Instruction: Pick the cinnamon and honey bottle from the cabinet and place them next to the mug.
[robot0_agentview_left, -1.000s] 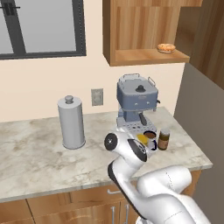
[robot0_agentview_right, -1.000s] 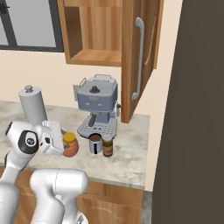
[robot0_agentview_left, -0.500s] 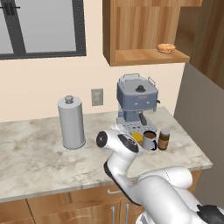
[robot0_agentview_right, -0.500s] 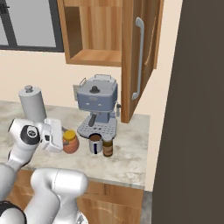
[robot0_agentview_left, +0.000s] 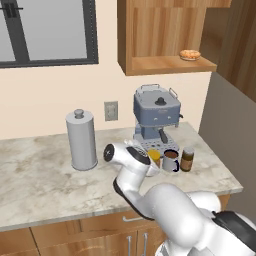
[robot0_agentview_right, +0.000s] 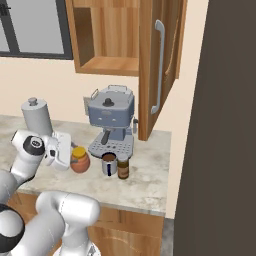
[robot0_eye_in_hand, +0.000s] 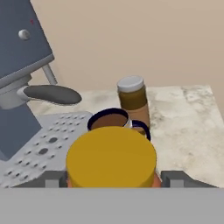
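Right between the claw (robot0_eye_in_hand: 114, 178) fingers sits the honey (robot0_eye_in_hand: 111, 158), held up above the table (robot0_eye_in_hand: 188, 118). Mug (robot0_eye_in_hand: 114, 121) and cinnamon (robot0_eye_in_hand: 133, 100) just beyond it.

We see a home kitchen; a marble-look counter (robot0_agentview_left: 35, 175) carries a coffee machine (robot0_agentview_left: 156, 116) and lidded canister (robot0_agentview_left: 82, 140); a wooden wall cabinet (robot0_agentview_left: 165, 35) hangs above; a window (robot0_agentview_left: 47, 30) sits left.
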